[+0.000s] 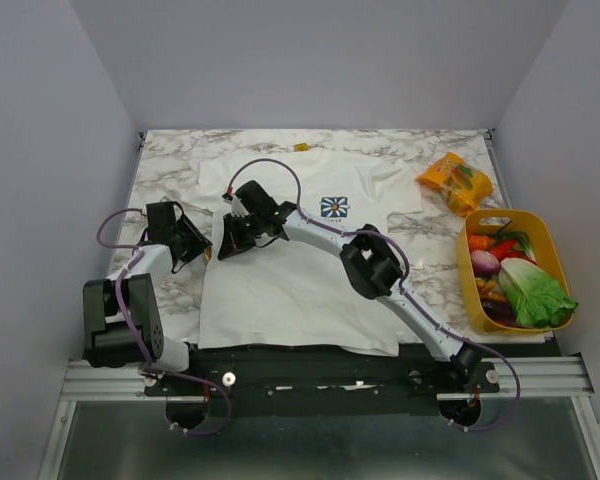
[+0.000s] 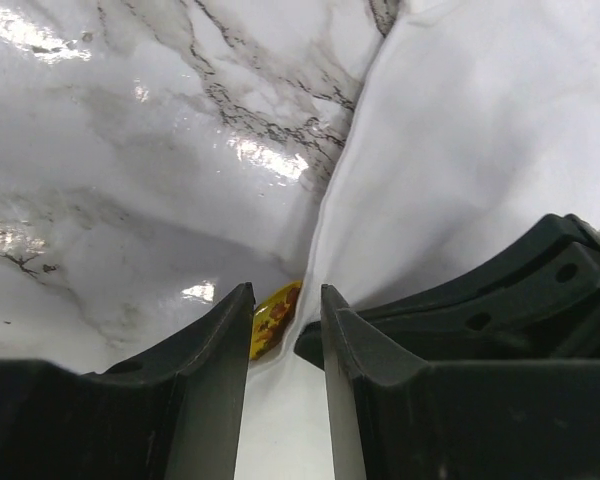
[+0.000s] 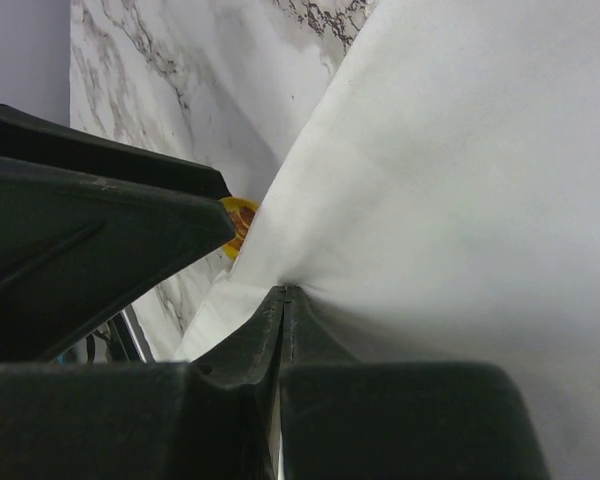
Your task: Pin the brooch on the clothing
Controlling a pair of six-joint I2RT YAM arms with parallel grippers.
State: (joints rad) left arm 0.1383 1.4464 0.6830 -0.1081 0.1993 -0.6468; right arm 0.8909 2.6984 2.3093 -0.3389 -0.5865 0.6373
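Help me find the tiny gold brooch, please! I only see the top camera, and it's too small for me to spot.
Observer: The left wrist camera shows it. The brooch lies right at the edge of the T-shirt, between the tips of the left jaws, which stand apart.
Operator: What is the right arm doing there? From above it just covers the cloth.
Observer: The right wrist camera shows the right jaws shut on a pinched-up fold of the T-shirt, close to the brooch.
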